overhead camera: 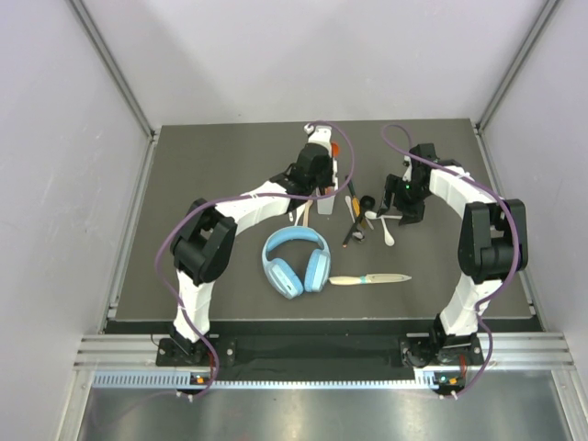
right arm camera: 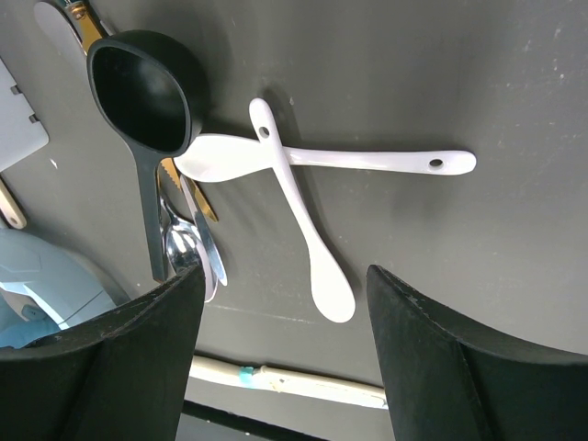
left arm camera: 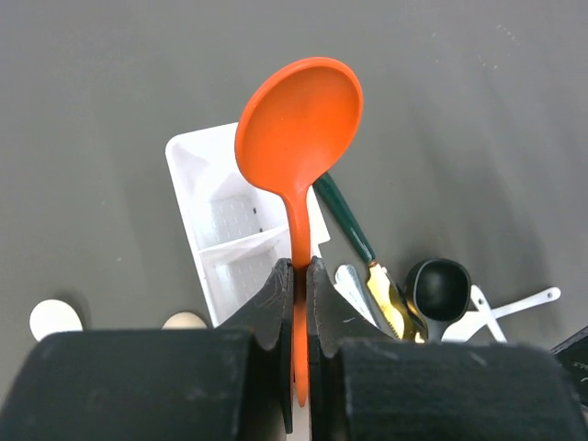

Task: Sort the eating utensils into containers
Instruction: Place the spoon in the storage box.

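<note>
Left pincer (left arm camera: 299, 268) is seen closed on the handle of the orange-red spoon (left arm camera: 299, 124), whose bowl is held up beyond the fingertips. The white caddy (left arm camera: 204, 175) lies on the worktop (left arm camera: 92, 110) just beyond the fingertips, behind the spoon, and a black scoop (left arm camera: 441, 287) is to the pincer's right.

The right pincer (right arm camera: 285, 276) is opened wide and nothing is held; two crossed white spoons (right arm camera: 317, 266) are seen between its fingers.

From above, light-blue headphones (overhead camera: 296, 262) are found nearer the arm bases than both pincers.
</note>
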Controlling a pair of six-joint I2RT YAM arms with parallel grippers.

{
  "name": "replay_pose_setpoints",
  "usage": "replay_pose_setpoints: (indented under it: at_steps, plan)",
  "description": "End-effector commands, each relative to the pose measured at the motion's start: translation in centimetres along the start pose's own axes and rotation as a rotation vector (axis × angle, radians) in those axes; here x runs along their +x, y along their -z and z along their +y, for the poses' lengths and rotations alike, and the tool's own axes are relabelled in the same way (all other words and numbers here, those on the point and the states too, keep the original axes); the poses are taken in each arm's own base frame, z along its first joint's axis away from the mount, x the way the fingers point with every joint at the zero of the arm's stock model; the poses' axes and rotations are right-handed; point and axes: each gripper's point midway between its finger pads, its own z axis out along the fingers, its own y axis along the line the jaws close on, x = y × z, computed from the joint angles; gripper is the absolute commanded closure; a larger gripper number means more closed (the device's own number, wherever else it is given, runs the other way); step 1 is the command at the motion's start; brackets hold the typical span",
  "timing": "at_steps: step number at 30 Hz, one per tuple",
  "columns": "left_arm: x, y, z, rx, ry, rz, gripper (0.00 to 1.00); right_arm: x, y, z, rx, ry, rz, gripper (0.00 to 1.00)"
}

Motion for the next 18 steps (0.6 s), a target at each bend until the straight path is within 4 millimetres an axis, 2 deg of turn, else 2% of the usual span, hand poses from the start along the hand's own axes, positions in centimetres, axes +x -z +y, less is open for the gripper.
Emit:
replay_pose_setpoints:
  at_steps: [1, 5, 8, 10, 13, 14, 18]
  plan:
    - [-3.7, 0.4, -1.7, 0.052, 0.027, -0.123, 1.00, -1.5, 1.6, 0.5, -0.024, 0.004, -0.073, 0.29]
    - [-3.4, 0.5, -1.6, 0.062, 0.030, -0.133, 1.00, -2.2, 1.7, 0.5, -0.024, 0.010, -0.097, 0.29]
    - [-3.7, 0.9, -1.7, 0.071, 0.031, -0.140, 1.00, -2.7, 1.9, 0.7, -0.024, 0.019, -0.114, 0.29]
    - [-4.7, 1.5, -1.5, 0.060, 0.028, -0.171, 1.00, -3.0, 2.2, 0.8, -0.026, 0.021, -0.129, 0.29]
    - [-4.8, 2.0, -1.0, 0.044, 0.015, -0.190, 1.00, -3.2, 2.5, 1.0, -0.036, 0.025, -0.148, 0.29]
    - [-4.3, 2.0, -0.7, 0.041, 0.016, -0.196, 1.00, -3.0, 2.4, 0.9, -0.035, 0.025, -0.146, 0.29]
    - [-4.5, 3.4, -0.3, 0.016, 0.040, -0.261, 1.00, -2.6, 2.5, 0.9, -0.044, 0.025, -0.156, 0.29]
